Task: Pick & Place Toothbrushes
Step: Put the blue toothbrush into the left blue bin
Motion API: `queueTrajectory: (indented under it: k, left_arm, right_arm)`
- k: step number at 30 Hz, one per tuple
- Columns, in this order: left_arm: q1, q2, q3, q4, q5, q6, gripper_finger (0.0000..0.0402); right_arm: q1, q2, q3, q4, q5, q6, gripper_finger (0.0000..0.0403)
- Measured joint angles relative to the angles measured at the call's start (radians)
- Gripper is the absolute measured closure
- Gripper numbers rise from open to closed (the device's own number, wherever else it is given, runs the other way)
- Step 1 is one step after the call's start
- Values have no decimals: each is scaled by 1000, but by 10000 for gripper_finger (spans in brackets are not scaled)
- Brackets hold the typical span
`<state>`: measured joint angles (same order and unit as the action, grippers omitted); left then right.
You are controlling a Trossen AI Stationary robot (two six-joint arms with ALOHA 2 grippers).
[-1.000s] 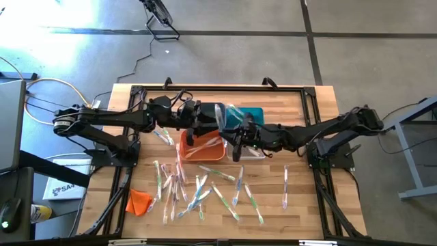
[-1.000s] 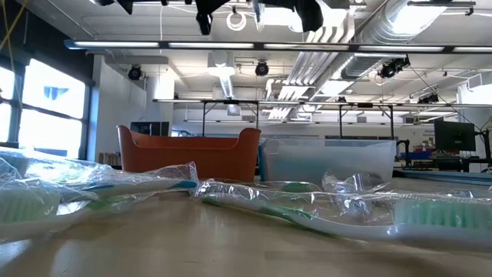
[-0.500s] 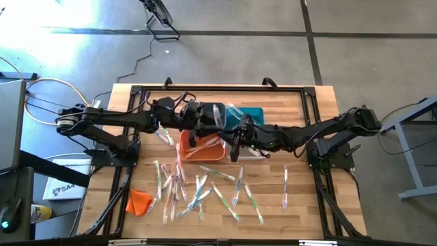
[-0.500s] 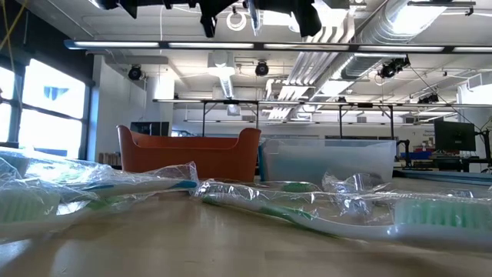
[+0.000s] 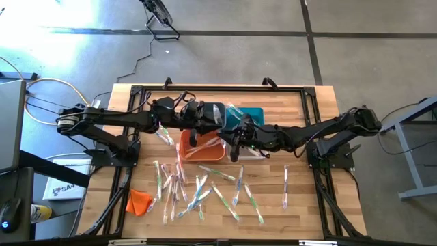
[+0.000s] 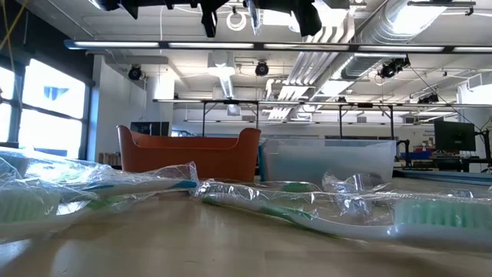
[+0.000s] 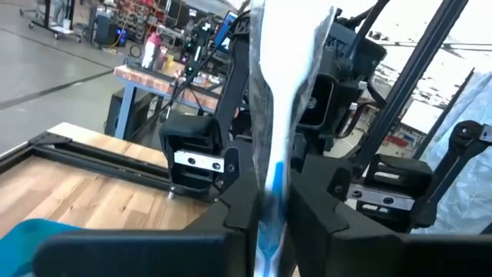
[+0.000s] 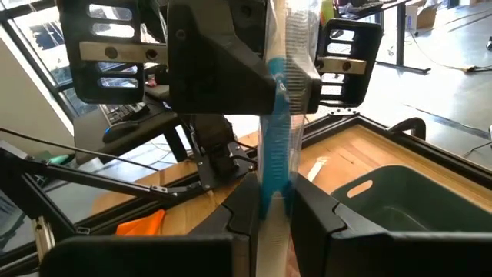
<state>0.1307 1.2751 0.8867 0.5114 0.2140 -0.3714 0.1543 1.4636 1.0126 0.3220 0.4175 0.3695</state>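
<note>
Wood table (image 5: 307, 205) – concrete floor | both end effectors pinch one wrapped toothbrush (image 8: 274, 146)

I work in a big industrial lab or robotics workshop. Overhead I see exposed ducts and pipes (image 6: 400, 31) and long strip lights (image 6: 223, 46) under an open ceiling. The floor (image 5: 225, 55) around my wooden table (image 5: 300, 205) is bare grey concrete with seam lines. Far off at 12 o'clock stand metal-framed benches (image 6: 323, 115); at 3 o'clock a monitor (image 6: 455, 136) sits on a desk. Tall windows (image 6: 38, 100) fill the wall at 9 o'clock. Past my left wrist, another workbench (image 7: 154, 77) carries bottles and gear, with shelving behind.
</note>
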Motion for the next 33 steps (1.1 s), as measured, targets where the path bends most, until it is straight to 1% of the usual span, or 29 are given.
queueTrajectory:
  k: [2,11,13,15,21,25,27,29,33]
  left_arm:
    - [0,0,0,1,-12,0,361]
    - [0,0,0,1,-14,0,362]
    - [0,0,0,1,-14,0,364]
    - [-1,0,0,1,-14,0,364]
    - [0,0,0,-12,-10,0,366]
    - [0,-3,0,-24,-5,6,366]
    - [7,-17,0,-48,4,31,366]
    - [22,-41,0,-88,14,49,366]
    - [73,-80,0,-195,16,53,366]
  right_arm:
    - [0,-1,0,0,0,0,363]
    - [0,-1,0,-2,-8,0,363]
    - [-1,-1,0,-3,-20,-4,356]
    - [-1,-1,0,0,-23,-4,331]
    - [-6,-5,0,5,-43,3,226]
    - [-6,-47,0,-36,-85,0,165]
    - [-6,-93,0,-83,-86,-2,145]
    - [-6,-145,0,-135,-85,-3,135]
    - [-6,-253,1,-231,-81,-3,136]
